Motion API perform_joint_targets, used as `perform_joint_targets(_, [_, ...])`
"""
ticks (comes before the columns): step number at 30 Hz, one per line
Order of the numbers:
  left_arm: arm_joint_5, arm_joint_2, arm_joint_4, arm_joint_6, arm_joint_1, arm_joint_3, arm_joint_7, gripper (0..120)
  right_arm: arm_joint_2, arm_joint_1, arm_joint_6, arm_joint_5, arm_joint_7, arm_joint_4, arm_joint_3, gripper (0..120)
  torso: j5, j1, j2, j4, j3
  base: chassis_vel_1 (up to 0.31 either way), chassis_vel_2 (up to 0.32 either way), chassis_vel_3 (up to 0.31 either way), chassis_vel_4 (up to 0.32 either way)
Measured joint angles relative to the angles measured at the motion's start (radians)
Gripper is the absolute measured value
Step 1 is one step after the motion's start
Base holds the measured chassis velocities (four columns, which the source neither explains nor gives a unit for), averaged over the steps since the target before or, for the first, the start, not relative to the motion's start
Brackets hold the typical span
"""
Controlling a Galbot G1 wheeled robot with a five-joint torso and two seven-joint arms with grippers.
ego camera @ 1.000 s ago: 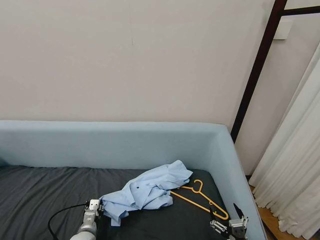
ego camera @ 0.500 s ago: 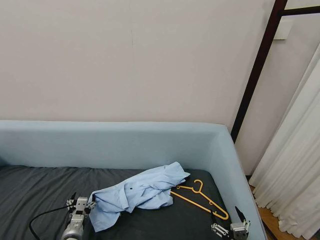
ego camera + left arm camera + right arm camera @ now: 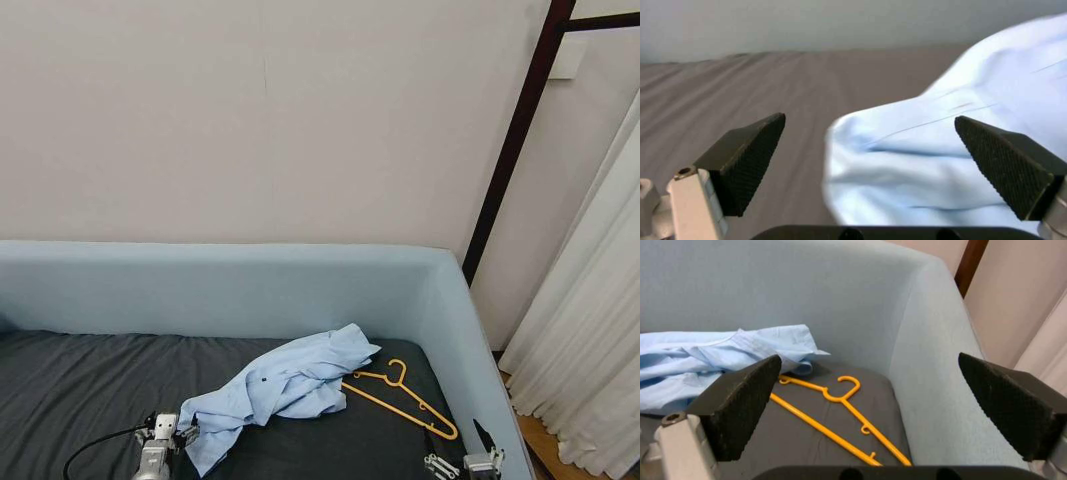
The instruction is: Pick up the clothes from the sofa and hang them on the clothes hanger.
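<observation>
A thin, pale blue cloth shirt (image 3: 285,385), matt and softly creased with fine stitched seams, lies on a sofa (image 3: 250,290) whose back and arm are covered in smooth, matt light blue fabric and whose seat is a dark grey cloth with faint ridges. At about 4 o'clock from the shirt, a hanger (image 3: 398,383) of smooth orange plastic has a slight sheen. The fingers (image 3: 747,160) of the left gripper (image 3: 869,117) and the right gripper (image 3: 868,357) are matt black with a fine cross-hatched, rubbery-looking texture, on silvery metal mounts.
</observation>
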Motion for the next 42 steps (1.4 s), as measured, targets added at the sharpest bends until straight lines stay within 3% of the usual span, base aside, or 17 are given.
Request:
perform_joint_targets(4, [-0.039, -0.039, -0.088, -0.014, 0.045, 0.019, 0.005, 100, 0.0, 0.0, 0.001, 0.0, 0.001, 0.0, 0.0, 100, 0.0001, 0.0, 0.0, 0.0002, 0.0, 0.0, 0.0, 0.0, 0.0])
perform_joint_targets(6, [-0.054, -0.095, -0.129, -0.013, 0.06, 0.033, -0.011, 100, -0.001, -0.001, 0.001, -0.001, 0.001, 0.0, 0.0, 100, 0.0001, 0.0, 0.0, 0.0002, 0.0, 0.0, 0.0, 0.0, 0.0])
perform_joint_targets(7, [-0.054, -0.095, -0.129, -0.013, 0.06, 0.033, -0.011, 100, -0.001, -0.001, 0.001, -0.001, 0.001, 0.0, 0.0, 100, 0.0001, 0.0, 0.0, 0.0002, 0.0, 0.0, 0.0, 0.0, 0.0])
perform_joint_targets(11, [-0.055, -0.199, -0.11, 0.003, 0.051, 0.062, -0.04, 100, -0.001, 0.0, 0.0, -0.006, 0.001, -0.001, 0.0, 100, 0.0, 0.0, 0.0, 0.0001, 0.0, 0.0, 0.0, 0.0, 0.0])
perform_joint_targets(16, [-0.056, -0.244, -0.075, 0.014, 0.028, 0.076, -0.035, 100, 0.0, 0.0, -0.002, -0.011, 0.001, -0.001, -0.002, 100, 0.0, 0.0, 0.0, 0.0001, 0.0, 0.0, 0.0, 0.0, 0.0])
perform_joint_targets(24, [-0.093, -0.249, -0.04, 0.059, -0.016, 0.068, 0.006, 100, 0.004, -0.01, -0.002, -0.02, 0.002, -0.001, -0.001, 100, 0.0, 0.0, 0.0, 0.0002, 0.0, 0.0, 0.0, 0.0, 0.0])
perform_joint_targets(30, [-0.137, -0.252, 0.02, 0.116, -0.077, 0.059, 0.134, 100, 0.008, -0.016, -0.003, -0.026, 0.003, 0.003, 0.001, 100, -0.0001, 0.0, 0.0, 0.0002, 0.0, 0.0, 0.0, 0.0, 0.0])
perform_joint_targets(42, [-0.115, -0.314, 0.077, 0.118, -0.086, 0.061, 0.051, 100, 0.011, -0.011, -0.003, -0.028, 0.005, -0.008, 0.001, 100, -0.0002, 0.0, 0.0, 0.0002, 0.0, 0.0, 0.0, 0.0, 0.0])
